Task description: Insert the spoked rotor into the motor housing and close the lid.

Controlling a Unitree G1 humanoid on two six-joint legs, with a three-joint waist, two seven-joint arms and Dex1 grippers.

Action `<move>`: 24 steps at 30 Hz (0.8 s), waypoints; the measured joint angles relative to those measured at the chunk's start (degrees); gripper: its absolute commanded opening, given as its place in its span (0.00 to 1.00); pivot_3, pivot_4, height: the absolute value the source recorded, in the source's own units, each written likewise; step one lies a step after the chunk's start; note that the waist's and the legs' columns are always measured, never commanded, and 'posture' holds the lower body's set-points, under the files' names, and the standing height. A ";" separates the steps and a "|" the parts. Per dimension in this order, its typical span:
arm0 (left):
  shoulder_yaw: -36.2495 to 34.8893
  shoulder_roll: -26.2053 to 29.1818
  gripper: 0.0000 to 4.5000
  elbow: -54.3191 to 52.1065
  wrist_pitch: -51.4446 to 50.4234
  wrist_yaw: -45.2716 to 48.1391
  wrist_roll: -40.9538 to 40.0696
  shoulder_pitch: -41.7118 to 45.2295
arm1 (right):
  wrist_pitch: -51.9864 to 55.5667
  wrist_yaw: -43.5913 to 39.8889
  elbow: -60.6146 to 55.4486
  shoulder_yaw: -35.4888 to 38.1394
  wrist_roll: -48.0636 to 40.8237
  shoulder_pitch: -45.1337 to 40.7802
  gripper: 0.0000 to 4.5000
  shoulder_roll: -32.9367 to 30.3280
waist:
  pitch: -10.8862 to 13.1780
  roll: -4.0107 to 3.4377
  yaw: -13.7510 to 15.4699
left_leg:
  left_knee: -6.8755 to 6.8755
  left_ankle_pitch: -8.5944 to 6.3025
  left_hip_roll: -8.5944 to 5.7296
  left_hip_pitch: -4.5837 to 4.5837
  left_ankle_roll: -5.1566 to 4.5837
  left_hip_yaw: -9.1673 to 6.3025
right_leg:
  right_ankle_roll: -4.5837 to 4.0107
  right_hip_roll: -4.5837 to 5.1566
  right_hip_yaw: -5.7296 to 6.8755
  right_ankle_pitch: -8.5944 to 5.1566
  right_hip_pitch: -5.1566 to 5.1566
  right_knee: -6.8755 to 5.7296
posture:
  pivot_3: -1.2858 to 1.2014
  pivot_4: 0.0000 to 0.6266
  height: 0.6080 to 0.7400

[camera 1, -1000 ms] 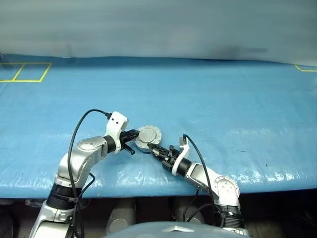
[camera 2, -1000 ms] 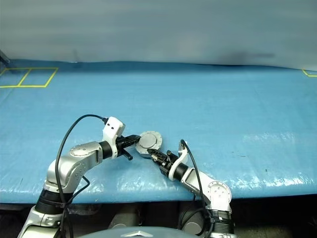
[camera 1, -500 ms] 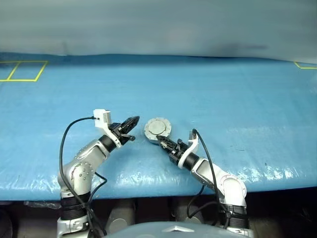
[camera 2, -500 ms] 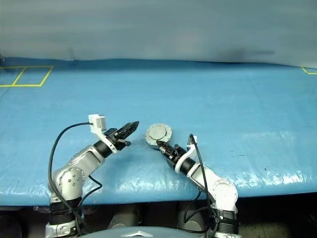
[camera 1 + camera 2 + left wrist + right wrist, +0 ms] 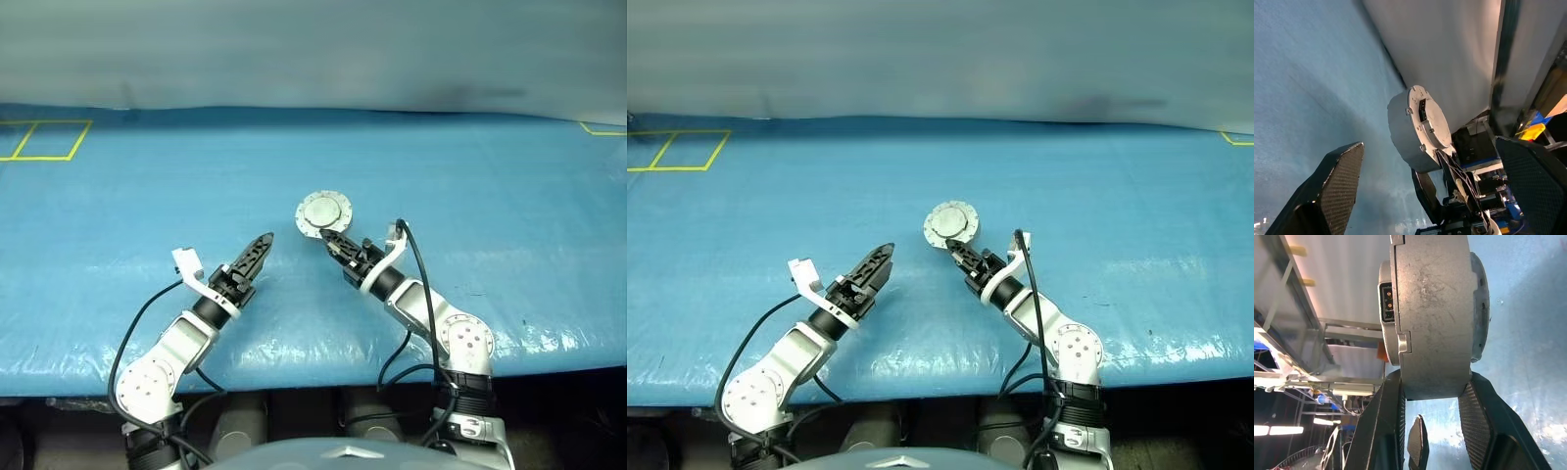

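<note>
The motor housing [image 5: 1432,318] hangs a little above the blue table, its rim pinched between my right gripper's [image 5: 334,238] fingers [image 5: 1479,421]. The lid [image 5: 324,211] lies shut on it, its smooth grey face with the raised centre turned up towards the head camera. The left wrist view shows the housing [image 5: 1418,129] side-on, off the cloth. My left gripper [image 5: 262,242] stands to the housing's left and apart from it. Its fingers [image 5: 1337,186] are spread wide with nothing between them. The spoked rotor is hidden.
A blue tarp [image 5: 470,186] covers the whole table, and its front edge runs just below my arms. Yellow taped squares [image 5: 44,140] mark the far left corner and a yellow line [image 5: 602,128] the far right. A grey wall rises behind the table.
My left gripper came off the housing's left side, rose a little, rolled over and opened. My right gripper carried the housing up and away from me.
</note>
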State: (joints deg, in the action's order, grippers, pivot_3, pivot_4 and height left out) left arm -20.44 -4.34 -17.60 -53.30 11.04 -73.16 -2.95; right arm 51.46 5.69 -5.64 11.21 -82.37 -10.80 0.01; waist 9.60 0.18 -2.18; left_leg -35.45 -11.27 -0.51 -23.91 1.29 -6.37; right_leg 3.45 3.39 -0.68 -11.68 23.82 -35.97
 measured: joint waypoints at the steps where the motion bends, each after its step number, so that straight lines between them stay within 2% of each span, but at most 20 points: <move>1: 0.26 -0.01 1.00 0.07 0.24 -0.22 -1.42 -0.50 | 0.07 0.00 -0.01 -0.07 -0.09 -0.01 0.26 0.00 | 0.00 0.00 0.00 | 0.00 -0.01 -0.01 -0.01 -0.01 0.01 | 0.00 0.00 -0.01 0.00 0.00 0.01 | 0.52 0.24 1.00; 8: 2.75 0.05 1.00 1.54 2.79 -1.04 -8.09 -1.70 | 1.73 0.72 -2.65 -3.06 -2.61 -0.01 0.26 0.59 | 0.01 -0.02 -0.02 | -0.02 -0.01 0.00 0.01 -0.01 0.01 | -0.01 0.00 -0.02 0.00 0.00 0.00 | 0.52 0.24 1.00; 24: 5.35 0.25 1.00 6.39 9.98 5.39 -9.22 -1.99 | 4.03 6.22 -6.40 -11.14 -10.24 1.11 0.26 0.09 | 0.01 -0.02 0.03 | -0.04 -0.01 -0.01 -0.02 -0.01 0.01 | -0.02 0.01 -0.02 0.00 0.01 0.01 | 0.52 0.24 1.00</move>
State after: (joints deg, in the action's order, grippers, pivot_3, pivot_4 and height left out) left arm -15.09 -4.09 -11.20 -43.32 16.44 -82.37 -4.94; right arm 55.49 11.91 -12.03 0.07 -92.61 -9.69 0.10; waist 9.61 0.15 -2.16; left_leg -35.48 -11.29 -0.52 -23.93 1.28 -6.37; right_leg 3.43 3.40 -0.70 -11.68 23.83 -35.95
